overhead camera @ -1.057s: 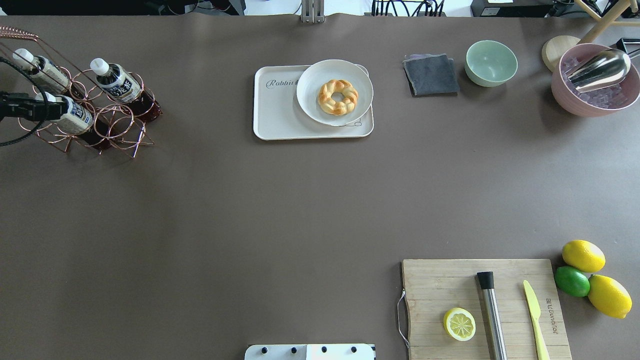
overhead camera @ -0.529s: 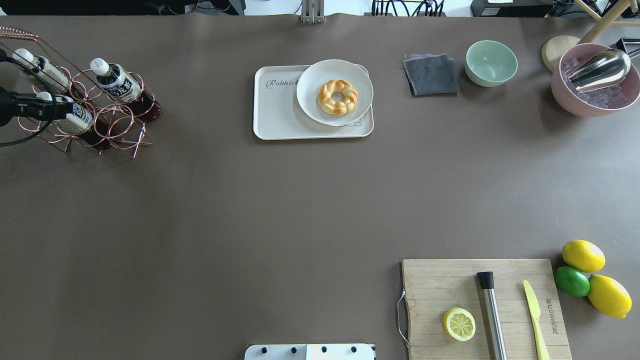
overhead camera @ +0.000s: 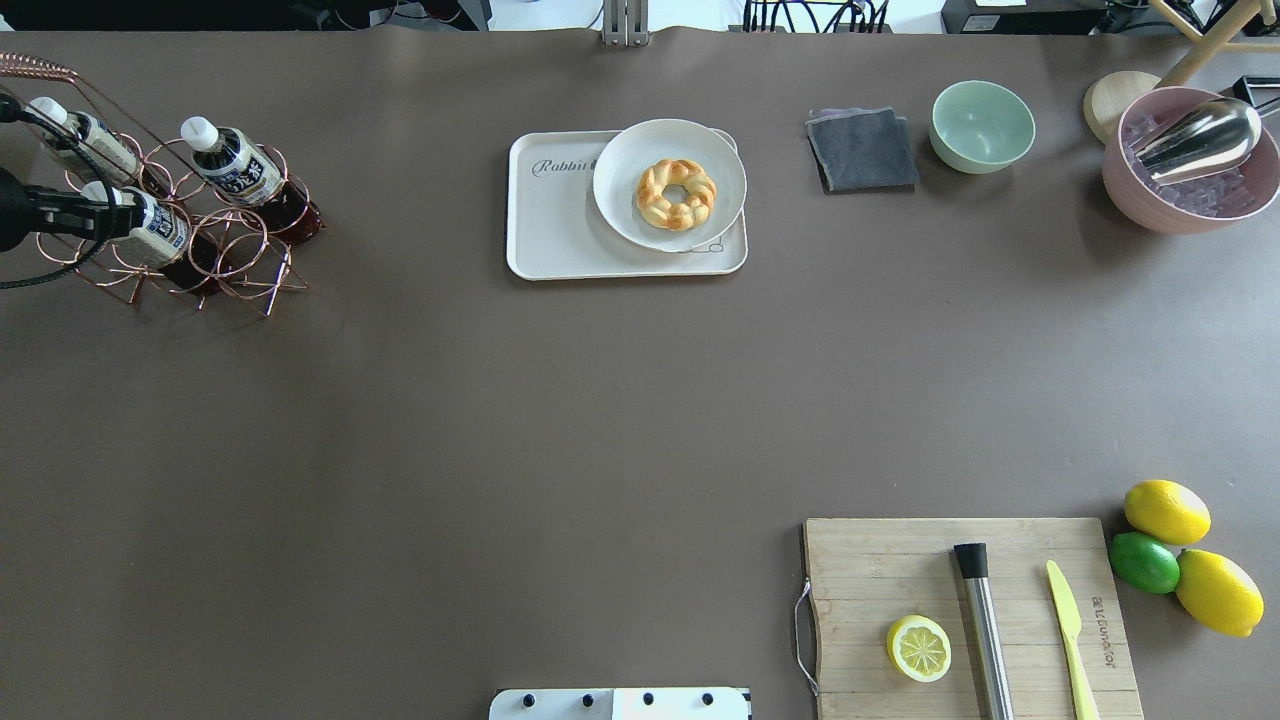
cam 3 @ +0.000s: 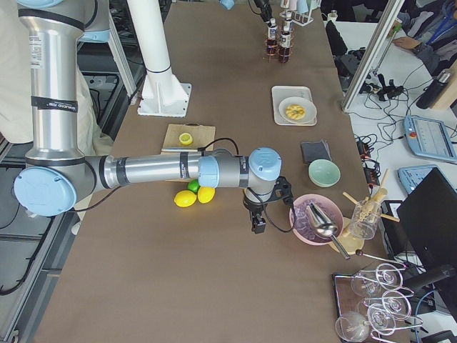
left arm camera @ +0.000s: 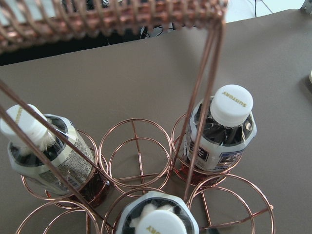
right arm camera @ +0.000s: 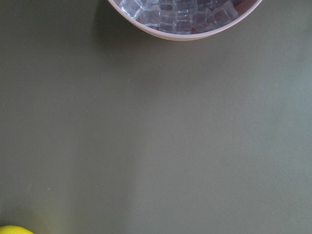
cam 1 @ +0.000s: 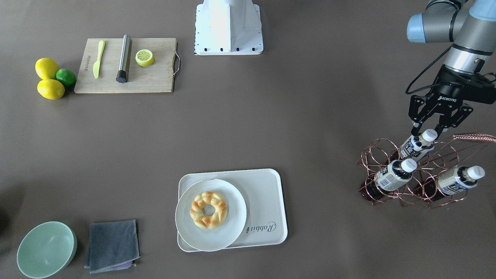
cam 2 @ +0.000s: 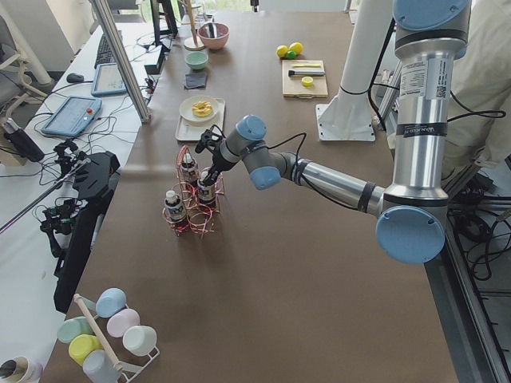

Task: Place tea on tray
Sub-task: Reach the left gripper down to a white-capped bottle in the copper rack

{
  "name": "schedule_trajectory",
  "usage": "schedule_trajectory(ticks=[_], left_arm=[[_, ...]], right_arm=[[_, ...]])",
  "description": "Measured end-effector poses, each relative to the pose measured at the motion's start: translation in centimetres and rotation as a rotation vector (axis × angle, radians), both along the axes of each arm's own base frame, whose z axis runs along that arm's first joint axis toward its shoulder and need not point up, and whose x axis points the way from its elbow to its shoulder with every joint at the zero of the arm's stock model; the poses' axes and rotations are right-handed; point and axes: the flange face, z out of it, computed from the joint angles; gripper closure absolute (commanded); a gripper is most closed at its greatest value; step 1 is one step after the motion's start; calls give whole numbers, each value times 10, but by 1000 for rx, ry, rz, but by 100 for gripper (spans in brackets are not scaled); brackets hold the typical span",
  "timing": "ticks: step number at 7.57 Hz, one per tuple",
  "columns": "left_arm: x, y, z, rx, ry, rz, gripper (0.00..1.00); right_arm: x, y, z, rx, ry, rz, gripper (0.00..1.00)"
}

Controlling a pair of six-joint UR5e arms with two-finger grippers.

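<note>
**LEFT CLAW AT THE TEA; TEA IN THE RACK**

1. My left claw: jaws spread, gripping nothing. It hangs tip-down right over the tea's white cap, with a finger to each side. I cannot tell whether either finger touches the cap.
2. Tea: leans in a ring of the rack, on the side nearest my base, with its cap tilted up toward the claw. In my left wrist view the cap sits at the bottom edge, directly beneath me.
3. Rack: copper wire, rings below and a coiled handle above, standing at my far left on the table.
4. Second bottle: same kind, in a ring just beyond the tea and to its right.
5. Third bottle: same kind, beyond the tea to its left, leaning with its cap toward the table's end.
6. Tray: flat on the table, well apart from the rack and the tea, off to their right.
7. Plate: round and white, lying over the tray's right part.
8. Doughnut: on the middle of the plate.
9. My right claw: over bare table, just beside the pink bowl of ice. Only the side camera catches it, so I cannot tell how its jaws stand.
</note>
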Motion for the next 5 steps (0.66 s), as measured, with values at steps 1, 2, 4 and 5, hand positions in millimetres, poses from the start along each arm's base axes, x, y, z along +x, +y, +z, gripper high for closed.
schedule_trajectory(ticks=[1, 2, 4, 5], left_arm=[[-4, -1, -1, -1, 3, -5, 89], [-10, -3, -2, -4, 9, -9, 97], [-22, -6, -4, -9, 23, -15, 100], [-27, -7, -7, -6, 29, -20, 100]], right_arm=[[1, 0, 0, 0, 0, 2, 0], [2, 1, 0, 0, -1, 3, 0], [3, 7, 0, 0, -1, 5, 0], [3, 10, -1, 0, -2, 6, 0]])
